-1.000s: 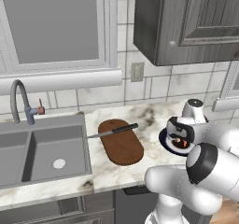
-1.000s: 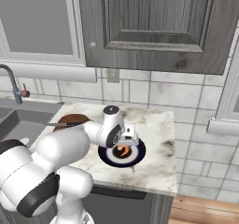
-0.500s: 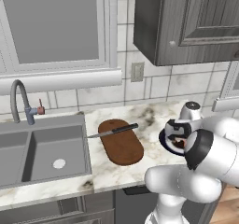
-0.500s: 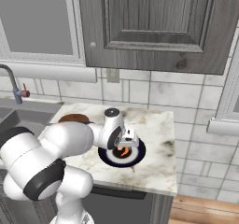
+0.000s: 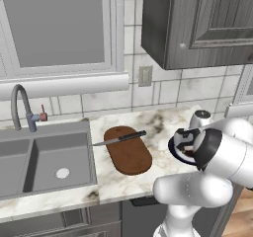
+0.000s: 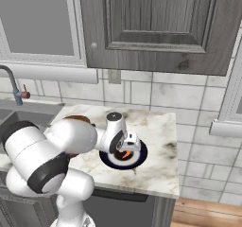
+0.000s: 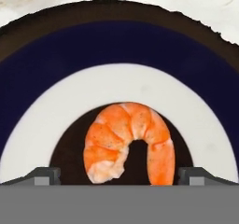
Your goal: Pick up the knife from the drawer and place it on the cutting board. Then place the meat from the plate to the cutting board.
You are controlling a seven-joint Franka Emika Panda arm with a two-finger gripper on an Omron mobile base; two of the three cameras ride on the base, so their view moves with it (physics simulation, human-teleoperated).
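Observation:
The knife [image 5: 121,138] lies across the far end of the reddish-brown cutting board [image 5: 128,154], black handle to the right. To the right of the board stands the navy-rimmed plate [image 5: 173,145] [image 6: 138,161] [image 7: 116,45]. On its centre lies the meat [image 7: 128,141] [image 6: 124,154], an orange-pink curled piece. My gripper [image 7: 120,174] [image 6: 124,148] [image 5: 188,143] points down at the plate and is open, its fingertips [image 7: 44,174] low on either side of the meat and apart from it. A sliver of the board [image 6: 75,119] shows behind my arm. The drawer is hidden below the counter edge.
A steel sink [image 5: 44,162] with a curved faucet [image 5: 20,105] lies left of the board. Dark wall cabinets [image 6: 156,22] hang above the marble counter [image 6: 160,131]. The counter ends just right of the plate, with a tiled wall behind.
My hand has sunk slightly toward the plate and the arm's elbow has swung. The knife, board and plate have stayed put.

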